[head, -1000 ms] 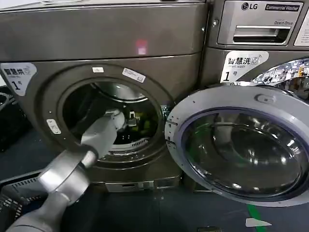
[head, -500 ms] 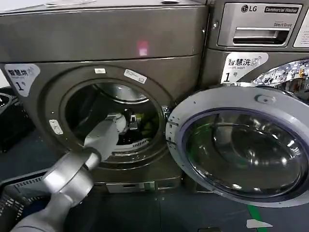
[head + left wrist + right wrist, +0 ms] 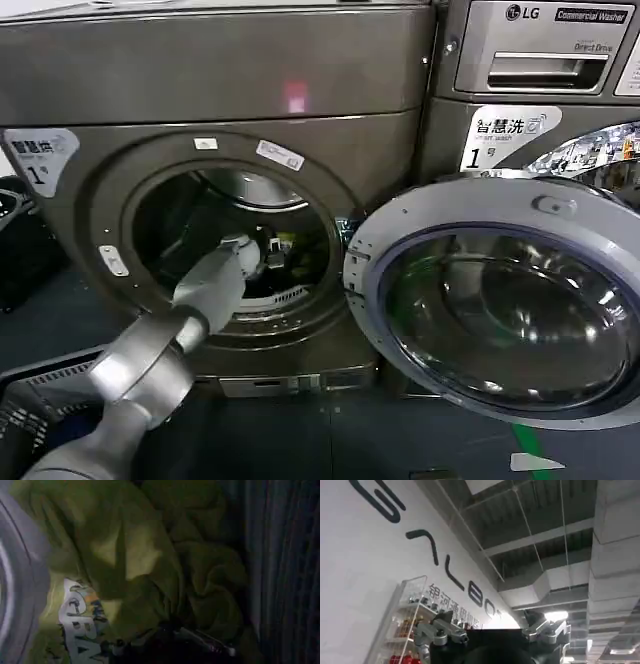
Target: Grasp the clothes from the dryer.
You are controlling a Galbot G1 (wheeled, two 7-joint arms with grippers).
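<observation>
The dryer (image 3: pixel 220 80) is a dark grey-brown front-loader with its grey-rimmed glass door (image 3: pixel 400 215) swung open to the right. My left arm reaches through the porthole, and the left gripper (image 3: pixel 272 252) sits deep in the steel drum. Yellow-green clothes (image 3: pixel 135 555) with pale printed letters lie bunched against the drum wall. The left gripper (image 3: pixel 171 628) has its fingers drawn together on a fold of that cloth. A scrap of the clothes (image 3: pixel 291 241) shows beside the gripper. My right gripper (image 3: pixel 492 630) stands open, pointing up at a ceiling and a lettered wall.
The LG machine (image 3: pixel 540 60) with a drawer panel stands to the right, behind the open door. A dark mesh basket (image 3: pixel 30 400) sits on the floor at the lower left. Green tape (image 3: pixel 525 440) marks the floor under the door.
The left arm has barely moved inside the drum. Less of the yellow-green cloth shows beside the gripper than a second ago.
</observation>
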